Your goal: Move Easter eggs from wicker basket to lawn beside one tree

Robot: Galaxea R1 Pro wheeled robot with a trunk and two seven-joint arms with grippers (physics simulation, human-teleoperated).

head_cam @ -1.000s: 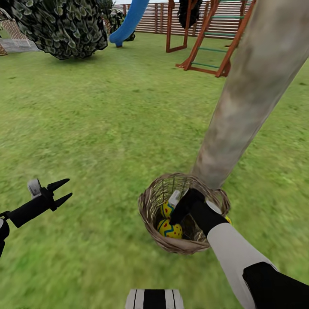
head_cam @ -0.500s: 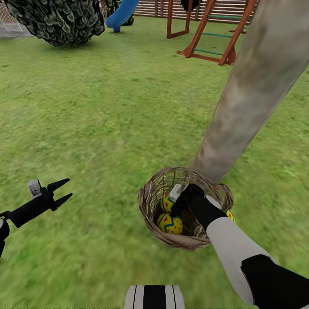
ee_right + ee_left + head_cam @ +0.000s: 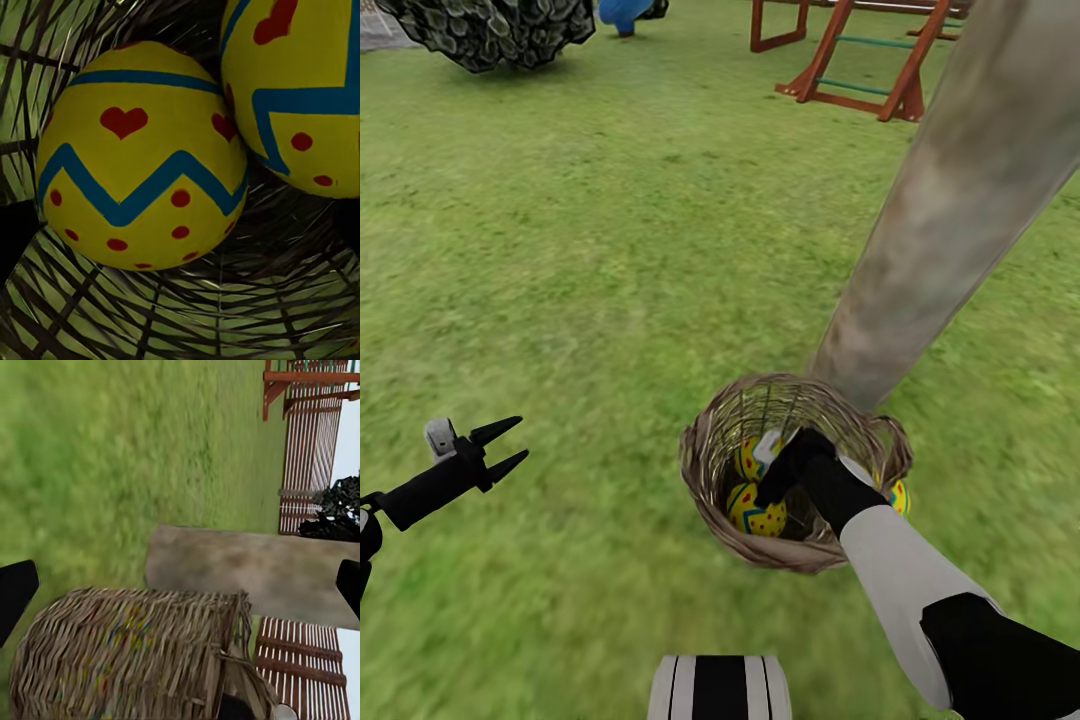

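The wicker basket (image 3: 707,478) stands on the lawn (image 3: 590,280) at the foot of the leaning grey-brown tree trunk (image 3: 945,210). Two yellow Easter eggs (image 3: 757,513) (image 3: 748,460) lie inside it. A third egg (image 3: 898,497) peeks out at the basket's right edge; whether it is inside, I cannot tell. My right gripper (image 3: 770,490) reaches down into the basket, open, right over the eggs. The right wrist view has one egg (image 3: 142,165) and a second egg (image 3: 300,90) close up on the weave (image 3: 187,315). My left gripper (image 3: 510,448) hovers open over grass, far left.
A red-brown playset (image 3: 860,60) stands at the back right, a dark bush (image 3: 490,30) and a bit of the blue slide (image 3: 625,12) at the back left. In the left wrist view the basket (image 3: 127,660), the trunk (image 3: 247,574) and the slat fence (image 3: 307,435) appear.
The head camera has tilted down, so the whole scene slid up in the picture. Both arms hold nearly the same places; the right gripper stays in the basket.
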